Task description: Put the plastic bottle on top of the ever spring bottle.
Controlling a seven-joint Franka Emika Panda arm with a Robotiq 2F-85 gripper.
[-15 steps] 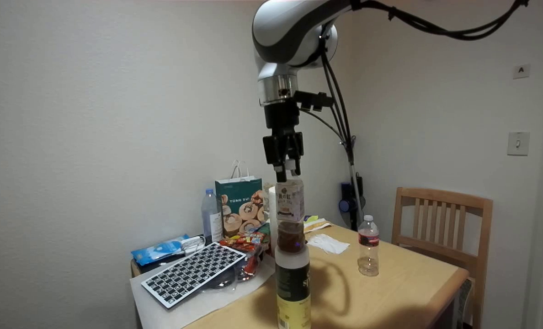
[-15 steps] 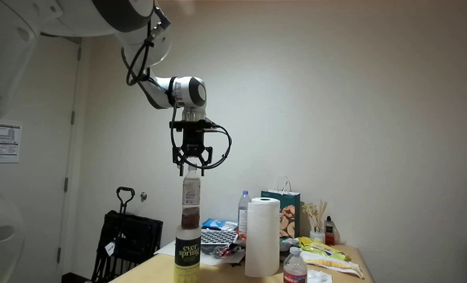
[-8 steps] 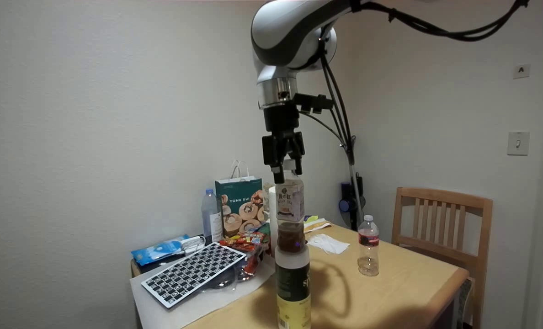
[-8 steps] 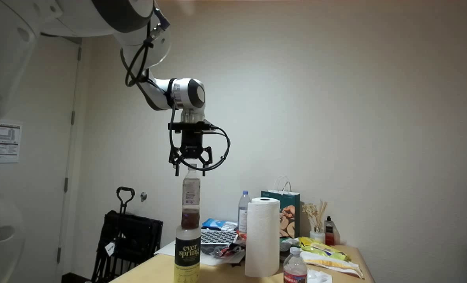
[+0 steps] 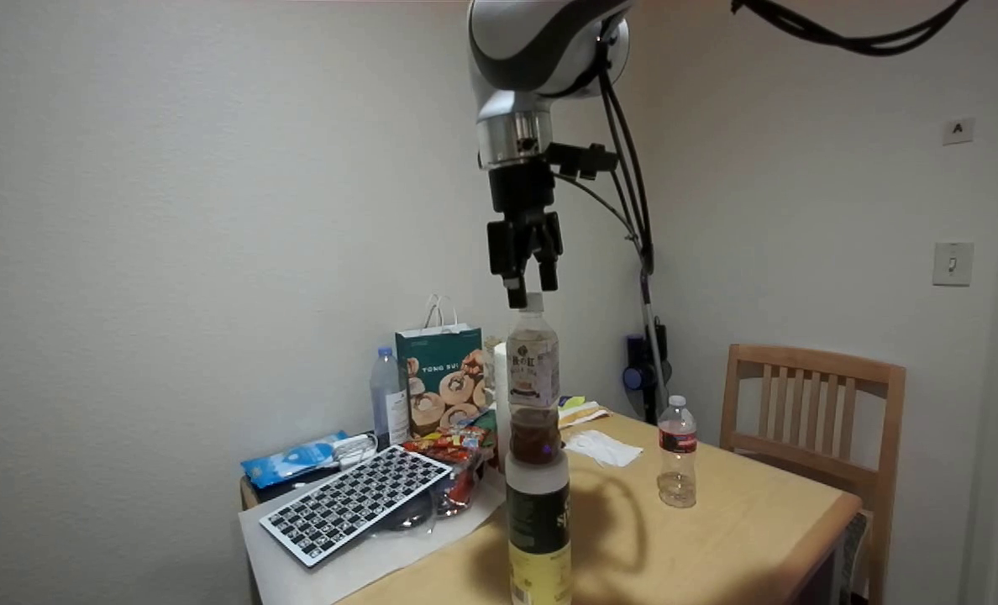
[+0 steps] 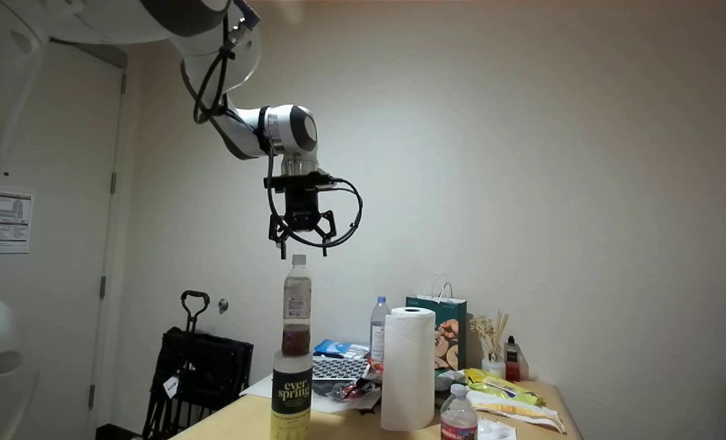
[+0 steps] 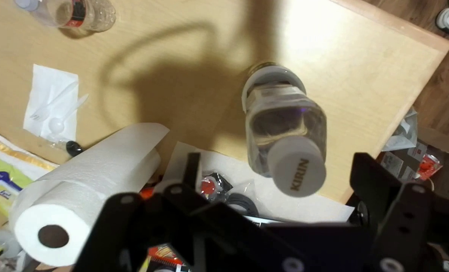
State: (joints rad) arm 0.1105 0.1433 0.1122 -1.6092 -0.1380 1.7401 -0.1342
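We see the tool (image 6: 305, 251), spread wide, higher than half a second ago, tips about level with the top of the plastic bottle (image 6: 296, 299), which stands unheld, upright (seemingly steady) on the ever spring bottle (image 6: 291, 396); we judge the stacking done.
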